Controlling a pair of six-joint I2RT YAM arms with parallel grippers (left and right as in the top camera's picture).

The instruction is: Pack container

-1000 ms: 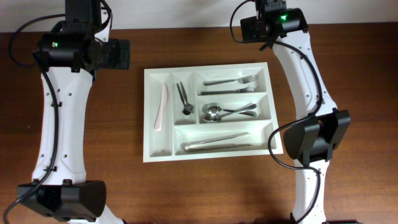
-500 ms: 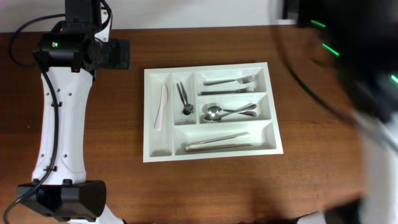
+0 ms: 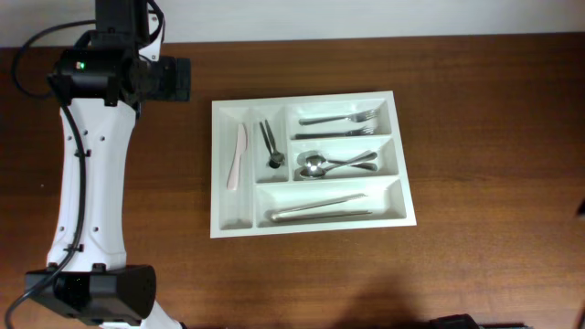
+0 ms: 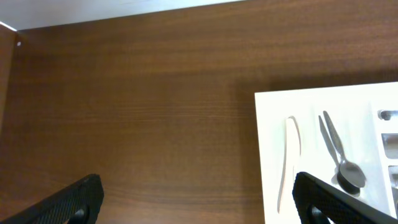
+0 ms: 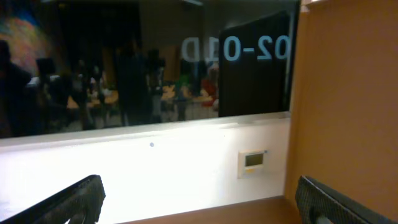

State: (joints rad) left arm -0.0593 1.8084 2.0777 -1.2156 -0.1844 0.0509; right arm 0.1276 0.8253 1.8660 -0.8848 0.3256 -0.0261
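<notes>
Container (image 3: 221,183) and grippers are well apart. The left gripper (image 4: 196,182) hangs with its jaws spread wide and nothing between them, over bare table (image 3: 475,274) off the container's far left corner; its wrist camera catches only that corner. The right gripper (image 5: 196,183) is just as wide and empty, but it faces a wall and a dark window, and the overhead view shows only bits of that arm at its edges. The container sits flat mid-table with cutlery in all five compartments, among it a white knife (image 3: 238,157), forks (image 3: 343,123) and spoons (image 3: 334,164). I'd judge it light, thin moulded plastic: stiff enough, but smooth and likely to flex. The best hold looks like a pinch over an outer wall, kept level, since the loose cutlery would slide.
</notes>
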